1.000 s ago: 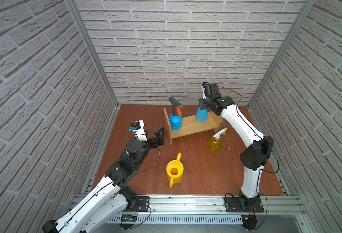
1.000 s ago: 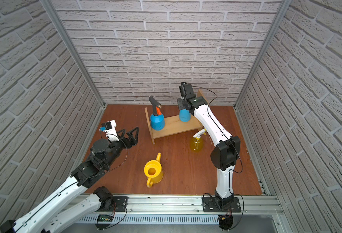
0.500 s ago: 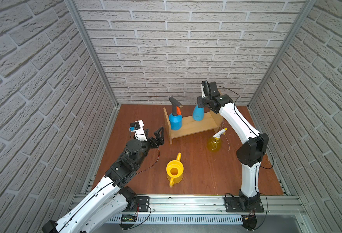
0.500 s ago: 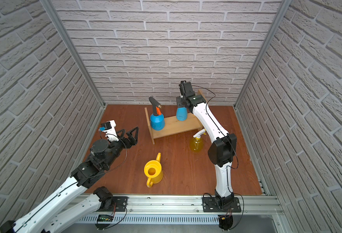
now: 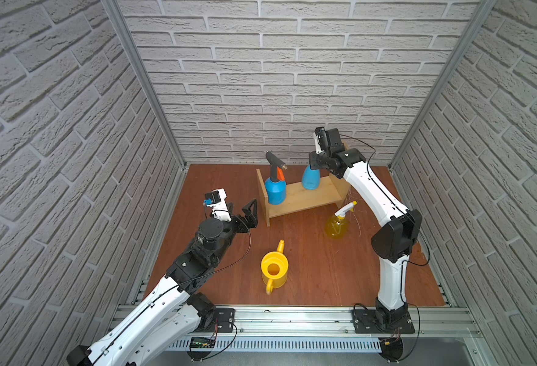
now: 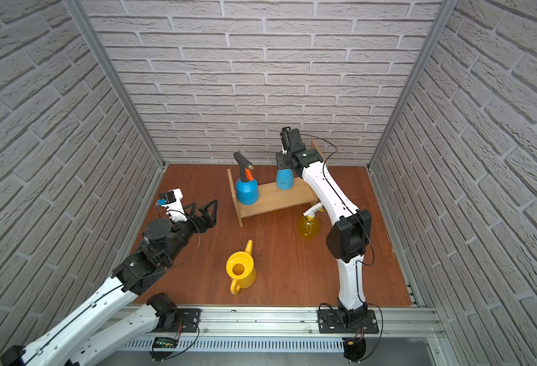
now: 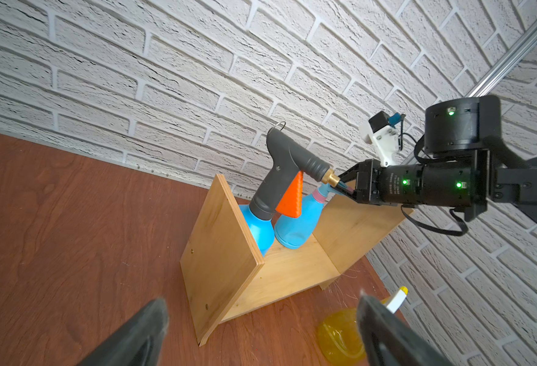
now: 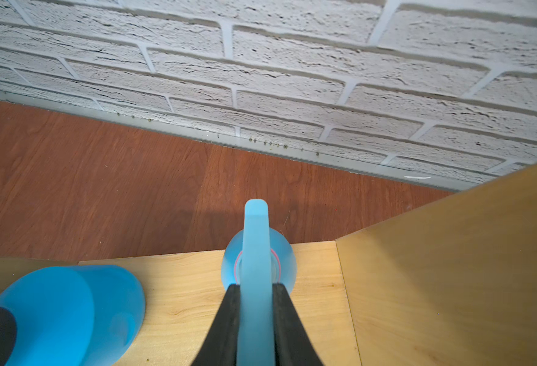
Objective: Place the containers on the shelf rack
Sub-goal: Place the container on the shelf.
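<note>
Our right end effector (image 8: 256, 290) was pinching the flat spray head of the blue teardrop-shaped plastic spray bottle (image 5: 310, 181), which stood upright on the board of the light wooden shelf rack (image 5: 306, 199). We judged the bottle light, smooth and easily tipped, best held at that narrow head. Our left end effector (image 5: 250, 212) hung spread above the bench (image 5: 317, 272).

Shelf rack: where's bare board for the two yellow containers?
Bare board lies between the blue pump sprayer and the blue teardrop bottle, and another strip between that bottle and the taller panel. Crowded around the bottle: the right tool grips it.
</note>
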Controlling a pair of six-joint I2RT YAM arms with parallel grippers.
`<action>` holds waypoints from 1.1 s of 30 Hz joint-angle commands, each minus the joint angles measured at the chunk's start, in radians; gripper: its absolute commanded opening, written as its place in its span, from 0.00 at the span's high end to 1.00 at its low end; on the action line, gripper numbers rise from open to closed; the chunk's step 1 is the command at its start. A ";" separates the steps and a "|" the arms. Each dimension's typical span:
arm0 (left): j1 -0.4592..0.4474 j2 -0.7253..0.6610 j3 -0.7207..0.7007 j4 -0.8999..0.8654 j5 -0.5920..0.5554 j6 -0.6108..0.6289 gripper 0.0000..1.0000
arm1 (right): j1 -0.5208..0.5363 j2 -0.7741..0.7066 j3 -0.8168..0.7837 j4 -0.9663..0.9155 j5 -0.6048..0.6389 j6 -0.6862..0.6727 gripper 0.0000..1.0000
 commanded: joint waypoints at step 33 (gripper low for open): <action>0.007 -0.016 -0.020 0.041 -0.007 -0.004 0.02 | 0.025 -0.089 -0.023 -0.060 -0.011 -0.001 0.54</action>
